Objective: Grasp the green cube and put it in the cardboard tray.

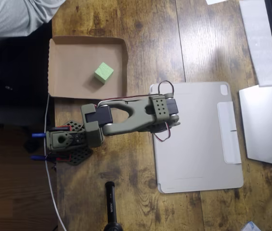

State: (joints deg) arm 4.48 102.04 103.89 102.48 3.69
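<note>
In the overhead view the cube (104, 71) lies inside the tray (66, 53), right of the tray's middle and near its right rim, resting on the cardboard floor with one corner turned toward the top of the picture. Nothing touches it. The tray sits at the upper left of the wooden table (184, 43), its left edge at the table's edge. The olive arm (126, 118) stands just below the tray: its base (66, 142) is at the left, and the links fold rightward, ending over the left edge of a grey tablet cover (198, 139). The gripper (170, 111) is seen from above, tucked under the arm's last link, so I cannot tell how far its fingers are parted; nothing shows in its hold. It is well apart from the cube.
</note>
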